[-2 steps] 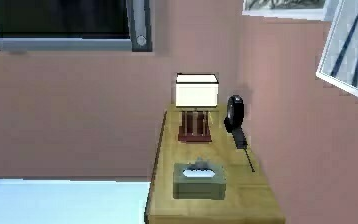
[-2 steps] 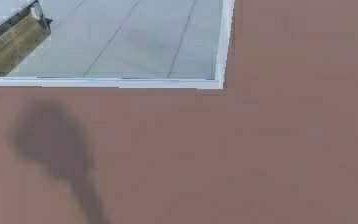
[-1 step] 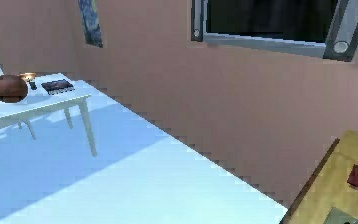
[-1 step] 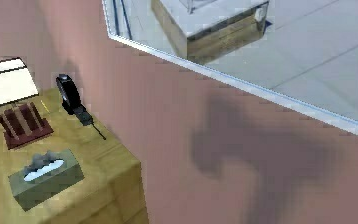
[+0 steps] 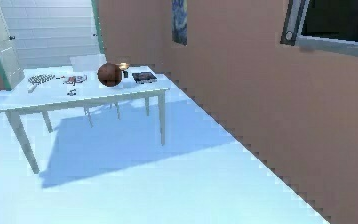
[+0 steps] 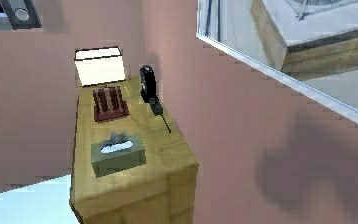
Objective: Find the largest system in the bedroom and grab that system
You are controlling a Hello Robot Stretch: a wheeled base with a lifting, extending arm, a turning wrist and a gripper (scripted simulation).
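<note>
On a white table in the forward view's left lie a brown ball, a flat dark box-like device and several small flat items. In the arm side view a wooden cabinet stands against the pink wall. It carries a lamp with a white shade, a dark red rack, a grey tissue box and a black upright object. A thin dark stick lies beside the black object. I cannot make out what the black object is.
A white panelled door stands behind the table. A pink-brown wall runs along the forward view's right with a picture and a grey-framed screen. Pale floor lies open in front of the table. A large picture hangs right of the cabinet.
</note>
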